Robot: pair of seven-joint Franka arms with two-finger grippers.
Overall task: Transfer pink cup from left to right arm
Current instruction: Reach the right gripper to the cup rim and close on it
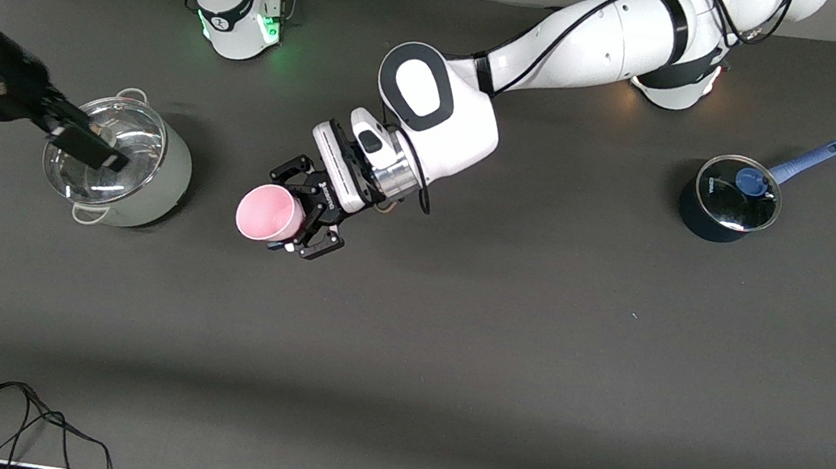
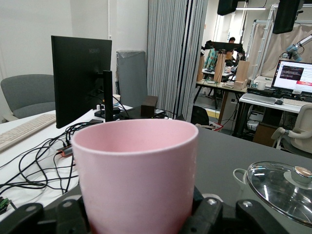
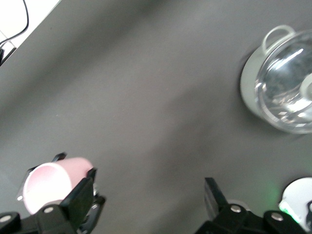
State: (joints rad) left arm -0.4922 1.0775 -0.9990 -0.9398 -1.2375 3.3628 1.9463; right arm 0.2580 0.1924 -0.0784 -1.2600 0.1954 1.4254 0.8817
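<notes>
Left gripper [image 1: 304, 214]: jaws clamped on the pink cup [image 1: 270, 214], held upright over mid-counter.
Right gripper [image 1: 83, 142]: jaws apart, over the steel pot [image 1: 119, 161] near the right arm's end.
Progress: cup lifted and presented; handover not yet made.

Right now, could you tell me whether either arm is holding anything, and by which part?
The left claw holds the pink cup by its lower body near the base, upright above the table. The right claw, open over the lidded steel pot, holds nothing.
</notes>
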